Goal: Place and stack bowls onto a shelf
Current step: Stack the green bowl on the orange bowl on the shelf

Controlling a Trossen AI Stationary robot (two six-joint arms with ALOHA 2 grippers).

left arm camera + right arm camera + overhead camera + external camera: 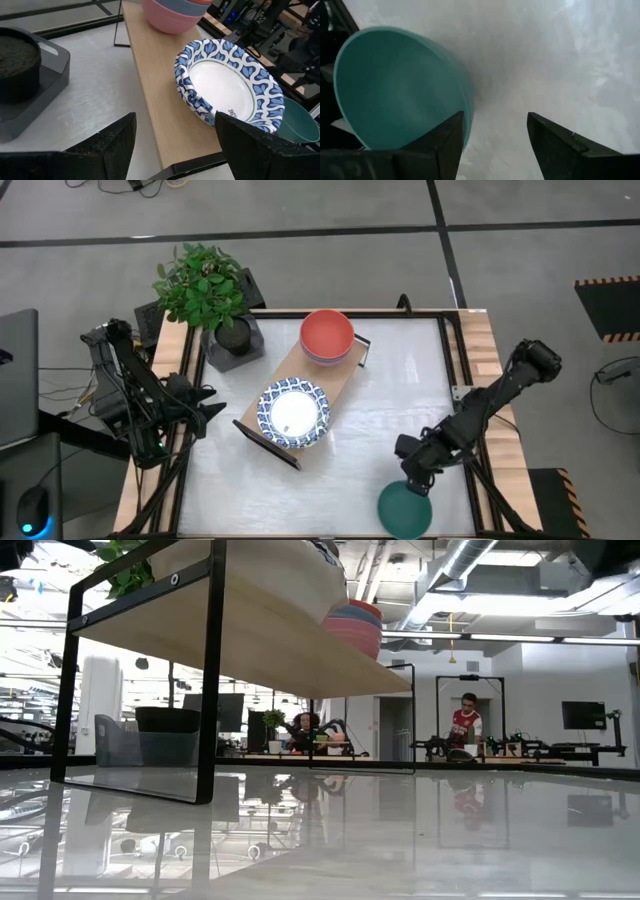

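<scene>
Teal bowl [404, 509] is sitting at the worktop's [400, 410] near edge, off the shelf [335, 380], with the right gripper [418, 477] hovering over its rim, jaws spread wide and gripping nothing, likely lining up a pickup, while the left gripper [205, 410] is waiting, jaws open.

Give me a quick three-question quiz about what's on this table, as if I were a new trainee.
1. True or false: the teal bowl is already on the shelf.
2. Which hand is nearest the teal bowl: (a) the left hand or (b) the right hand?
3. Fill in: the red bowl tops a stack on the shelf; beside it sits a stack of white dishes with ____ patterned rims.

Key: 1. False, it sits at the table's near edge. 2. (b), open just beside it. 3. Blue.
</scene>
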